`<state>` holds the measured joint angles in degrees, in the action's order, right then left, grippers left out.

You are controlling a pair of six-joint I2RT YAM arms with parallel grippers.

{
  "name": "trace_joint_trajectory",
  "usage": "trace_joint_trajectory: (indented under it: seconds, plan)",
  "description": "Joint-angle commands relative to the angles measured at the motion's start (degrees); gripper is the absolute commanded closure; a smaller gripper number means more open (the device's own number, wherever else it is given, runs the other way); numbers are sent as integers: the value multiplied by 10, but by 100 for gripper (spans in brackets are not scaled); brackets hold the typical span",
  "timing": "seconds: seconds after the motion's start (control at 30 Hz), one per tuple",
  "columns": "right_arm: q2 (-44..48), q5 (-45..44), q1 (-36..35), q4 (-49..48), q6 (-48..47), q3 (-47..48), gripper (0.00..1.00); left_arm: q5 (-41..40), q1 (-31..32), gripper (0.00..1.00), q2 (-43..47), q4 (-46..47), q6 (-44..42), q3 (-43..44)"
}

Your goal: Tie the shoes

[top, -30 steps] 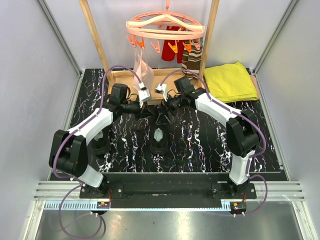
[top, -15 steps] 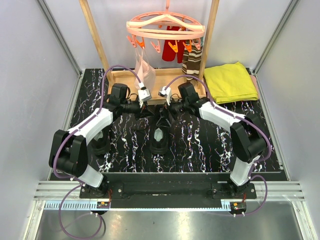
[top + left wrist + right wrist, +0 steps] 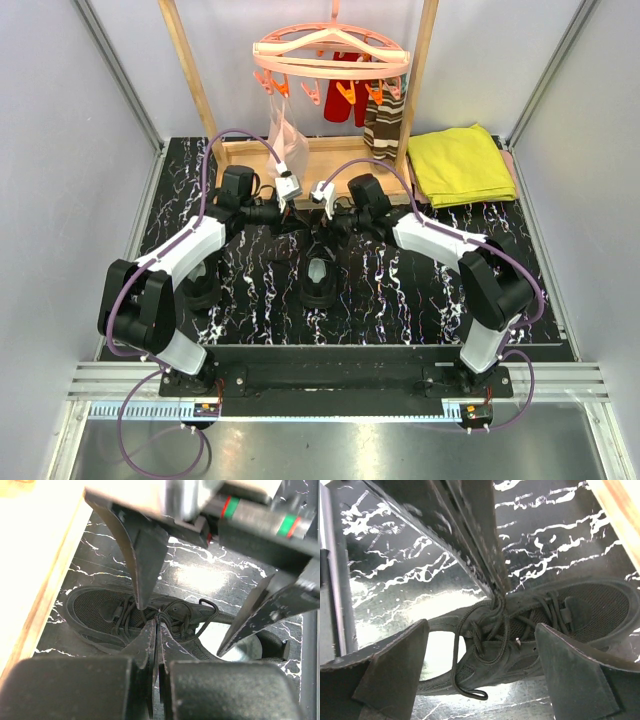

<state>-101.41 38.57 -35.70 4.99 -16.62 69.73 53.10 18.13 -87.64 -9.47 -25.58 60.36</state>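
The left gripper (image 3: 157,630) has its two fingers pressed flat together. Their tips meet at the point where the thin laces (image 3: 172,616) gather over the tongue of a black shoe (image 3: 97,611), and the strands run up to that point as if pinched there. In the left wrist view the shoe lies across the middle of the frame with its toe toward the left. One lace loop curls out to the right of the closed tips.

The right gripper (image 3: 482,630) stands wide apart with nothing between its fingers. One finger sits at the lower left of its own view and the other at the lower right, straddling the laced part of the same shoe. The left arm's closed tips come down from the top of that view, between the two fingers. A long loose loop of lace trails toward the bottom of the frame.

From above, both grippers meet nose to nose just above the centre of the frame, over the far end of the shoe (image 3: 320,283), whose pale insole shows. A second shoe (image 3: 203,290) sits well to the left (partly under the left forearm). Both rest on the black, white-veined table (image 3: 400,290).

Behind them stands a wooden frame (image 3: 250,155) carrying a peach clip hanger (image 3: 330,50) with striped socks (image 3: 383,120) pegged to it. A folded yellow cloth (image 3: 460,165) lies at the upper right.
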Motion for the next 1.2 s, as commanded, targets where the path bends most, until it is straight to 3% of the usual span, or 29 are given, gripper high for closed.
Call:
trace_joint_trajectory:
  seconds: [0.0,0.2,0.23,0.33,0.63,0.87,0.93,1.17]
  plan:
    - [27,-53,-7,-38,-5,-7,9,-2,-4,100,0,27,4,-1]
    - [36,-64,-6,-44,1,-9,35,1,-5,100,-1,27,6,-2]
    - [38,-67,-6,-44,9,-8,47,1,-6,100,0,26,7,-2]
    - [39,-65,0,-43,23,-8,60,1,-6,100,1,27,6,-3]
    - [45,-53,10,-32,9,-6,72,2,-9,100,0,27,8,-1]
    - [41,-51,12,-24,-10,-6,90,3,-9,100,1,26,11,0]
    - [40,-50,12,-24,-21,-7,100,2,-10,100,3,26,13,-1]
    - [39,-68,11,-64,-71,-19,100,22,-10,100,20,-2,5,-3]
